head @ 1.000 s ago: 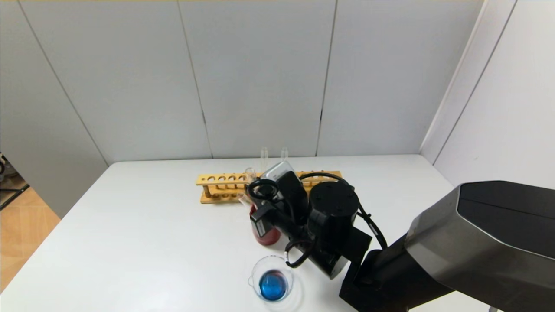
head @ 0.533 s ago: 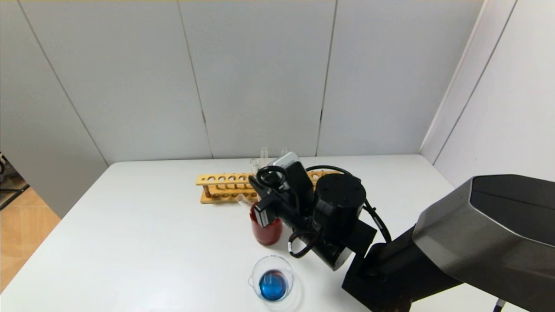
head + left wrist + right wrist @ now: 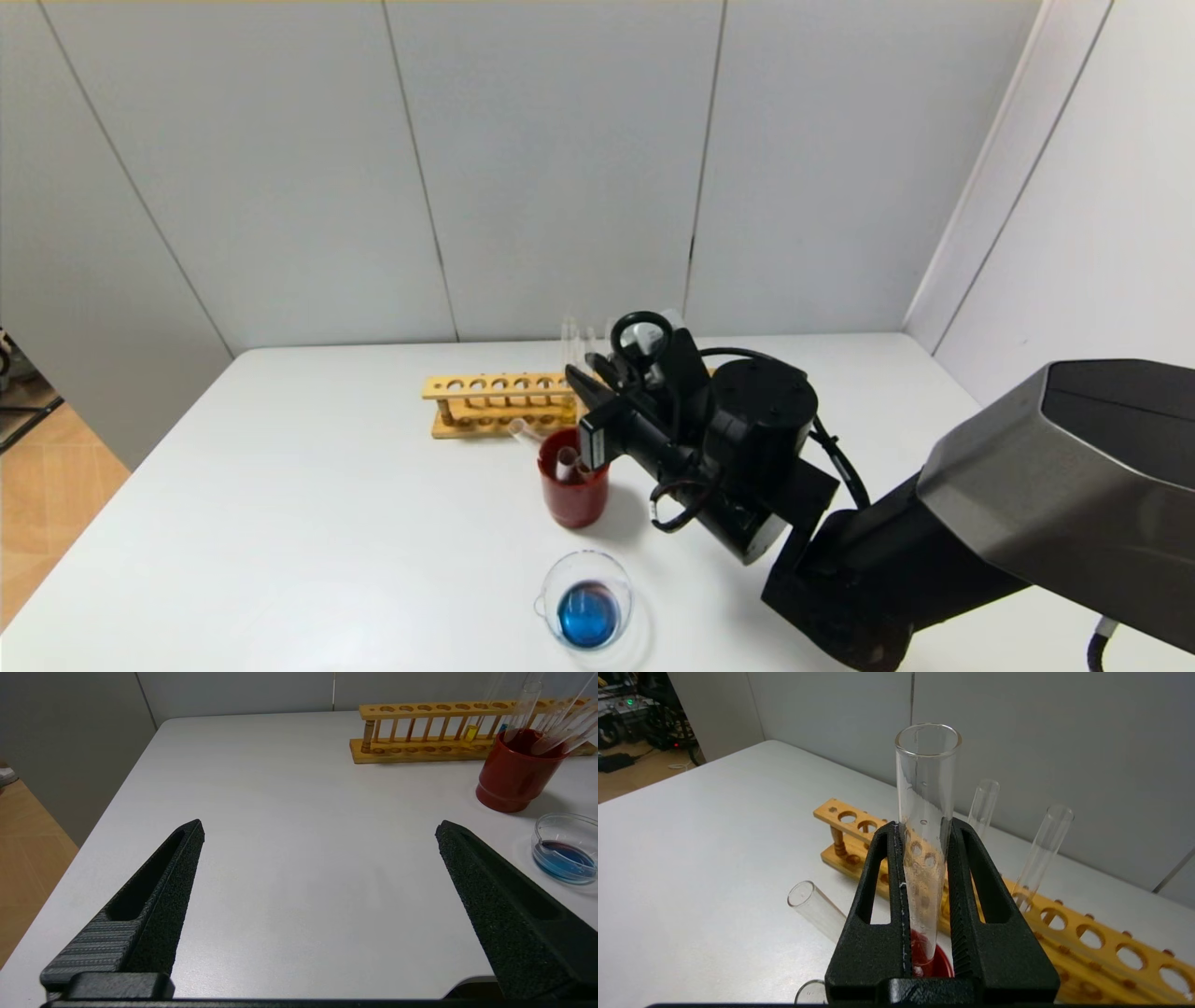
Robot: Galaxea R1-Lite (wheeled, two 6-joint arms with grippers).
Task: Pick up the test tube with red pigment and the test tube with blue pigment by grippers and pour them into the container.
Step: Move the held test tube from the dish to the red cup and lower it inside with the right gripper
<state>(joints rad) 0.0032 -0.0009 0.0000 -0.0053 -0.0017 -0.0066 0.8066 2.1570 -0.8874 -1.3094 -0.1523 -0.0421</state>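
My right gripper is shut on a clear test tube and holds it nearly upright. The tube shows only droplets and no coloured liquid. Its rounded end is above the mouth of the dark red cup. The glass beaker stands in front of the cup and holds blue liquid, darker at the middle. It also shows in the left wrist view. My left gripper is open and empty, low over bare table, left of the beaker. I see no tube with red pigment.
The wooden rack stands behind the cup with two clear tubes upright in it. The left wrist view shows a yellow-liquid tube and a bluish one beside it. Other empty tubes lean in the cup.
My right gripper has swung back and to the right with the tube. The tube has turned from tilted to nearly upright, and its end now sits above the red cup.
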